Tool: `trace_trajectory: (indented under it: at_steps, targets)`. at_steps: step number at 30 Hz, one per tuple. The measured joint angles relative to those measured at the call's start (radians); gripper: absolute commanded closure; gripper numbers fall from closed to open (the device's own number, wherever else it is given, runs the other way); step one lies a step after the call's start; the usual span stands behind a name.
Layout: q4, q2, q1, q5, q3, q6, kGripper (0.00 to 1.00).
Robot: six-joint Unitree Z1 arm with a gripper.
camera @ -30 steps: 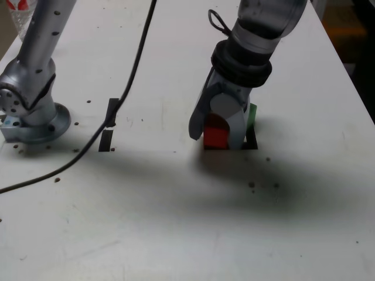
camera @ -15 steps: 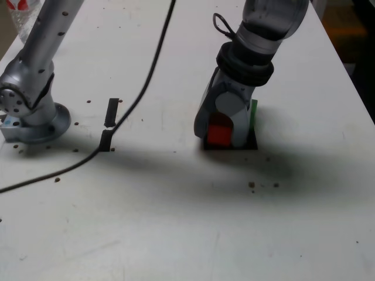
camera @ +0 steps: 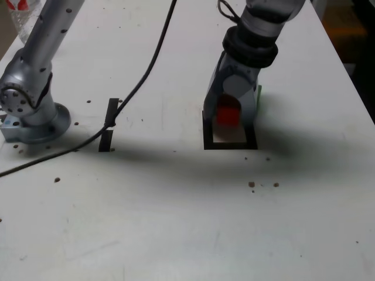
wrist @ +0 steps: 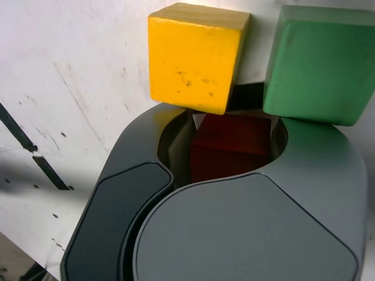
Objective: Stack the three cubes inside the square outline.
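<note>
The arm point(camera: 251, 47) comes in from the top of the exterior view and leans down over the square outline point(camera: 247, 146), its wrist slanting toward the exterior view's lower left and the pincer point(camera: 229, 119) reaching down over the outline's far part. Its two curved fingers are pinching the red cube point(camera: 228, 115) — one on either side of it. Seen from outside, that cube sits over the far part of the outline, with some of the white centre bare in front of it; whether it touches the table I cannot tell.

In the wrist view the yellow cube point(wrist: 192, 61) and the green cube point(wrist: 321, 64) stand beside each other with a gap between, just past the fingertips, and a bit of black tape shows in that gap. From outside only a sliver of green shows, near the outline's far right corner; the yellow one is hidden.

Two short tape strips point(camera: 112, 111) lie well to the outline's left in the exterior view — a dark cable point(camera: 146, 79) crosses there. Farther left of the outline stands the arm's own silver lower part point(camera: 36, 99) on its round base.
</note>
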Motion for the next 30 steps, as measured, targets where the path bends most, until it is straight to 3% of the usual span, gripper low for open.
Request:
trace_trajectory:
  at_steps: [9, 21, 30]
  targets:
    - [0.001, -0.016, 0.004, 0.022, -0.002, 0.0, 0.84]
    - [0.05, -0.09, -0.148, 0.004, -0.008, -0.184, 0.84]
    - [0.032, -0.09, -0.173, 0.02, 0.035, -0.276, 0.83]
